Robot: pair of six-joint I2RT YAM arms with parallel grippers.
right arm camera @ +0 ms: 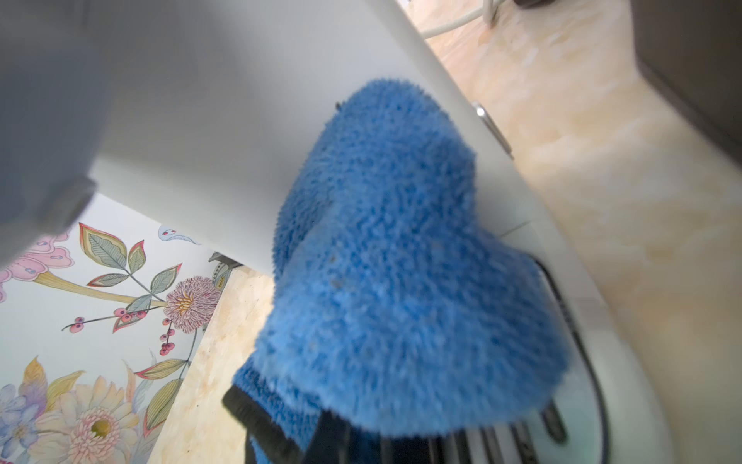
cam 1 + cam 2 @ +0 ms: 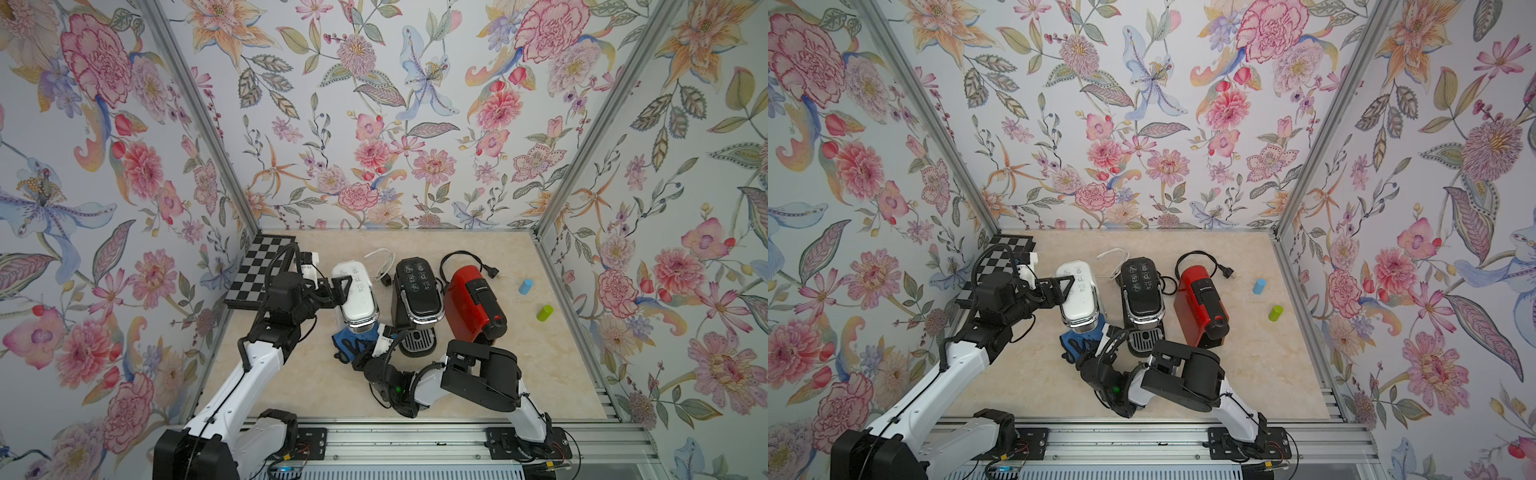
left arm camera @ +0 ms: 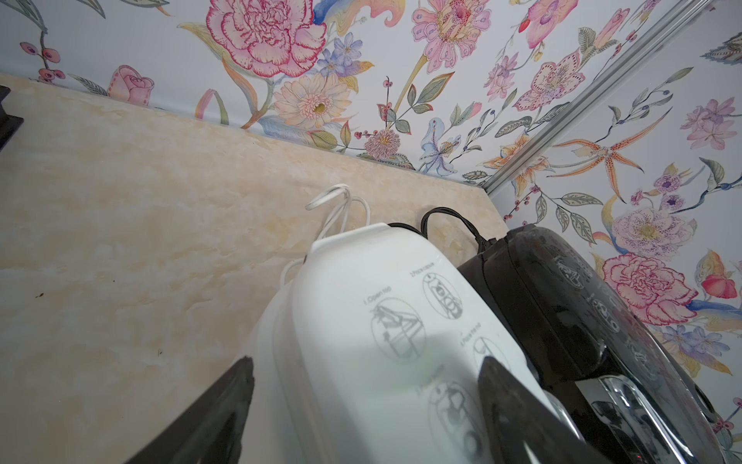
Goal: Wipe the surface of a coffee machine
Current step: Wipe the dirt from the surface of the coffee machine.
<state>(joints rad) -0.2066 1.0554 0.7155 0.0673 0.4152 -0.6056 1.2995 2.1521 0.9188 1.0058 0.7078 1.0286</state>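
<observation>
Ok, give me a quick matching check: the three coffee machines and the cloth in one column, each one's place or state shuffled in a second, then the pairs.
1 white plastic coffee machine
2 black plastic coffee machine
3 red plastic coffee machine
4 fluffy blue microfibre cloth

A middle of the row
B in the shut right gripper, against a machine's front
C nearest the small blue cylinder and small green cylinder
D open left gripper over its top

Pairs: 1-D, 2-A, 3-C, 4-B

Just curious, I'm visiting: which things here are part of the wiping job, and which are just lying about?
In use: white coffee machine; blue cloth.
Lying about: black coffee machine; red coffee machine; chessboard; blue cylinder; green cylinder.
</observation>
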